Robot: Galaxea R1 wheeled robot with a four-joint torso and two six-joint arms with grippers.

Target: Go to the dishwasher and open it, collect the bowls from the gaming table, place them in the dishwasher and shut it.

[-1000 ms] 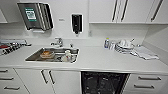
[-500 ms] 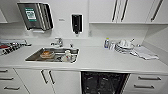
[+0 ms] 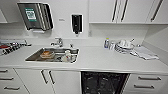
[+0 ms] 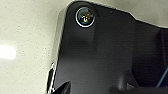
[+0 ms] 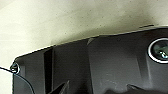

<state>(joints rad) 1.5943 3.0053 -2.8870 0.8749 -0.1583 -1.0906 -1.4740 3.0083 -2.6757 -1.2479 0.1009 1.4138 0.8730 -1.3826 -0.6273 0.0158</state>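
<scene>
Right now, from the head view: facing a white counter point(image 3: 100, 60) in a small kitchen. Down low, under the counter, sits the dishwasher point(image 3: 103, 82), between the white cupboard doors point(image 3: 47, 78) and the drawers point(image 3: 147, 82). Shows as a dark hole with racks inside, so probably open already. Off to one side, a sink point(image 3: 32, 58) with dirty things in it and a tap point(image 3: 58, 42) behind. On the far side of the counter, a pile of white plates point(image 3: 123, 46) and a small bottle point(image 3: 106, 43) just beside it. Up on the wall, a paper towel box point(image 3: 35, 15) and a black soap box point(image 3: 76, 23).

To do this step well: check that the door is all the way down, keep the arms tucked in, and keep the base away from the door.

Hard to see: the dishwasher door itself, cut off by the lower edge of the view. Something orange-brown lies in the sink, too blurry to name.

Next, the left wrist view: a pale speckled surface point(image 4: 25, 37) behind the robot's own dark plate. Cannot tell if the left gripper point(image 4: 62, 88) is open or closed.

Last, the right wrist view: much the same, pale surface and dark plate. Cannot tell about the right gripper point(image 5: 62, 88) either.
</scene>
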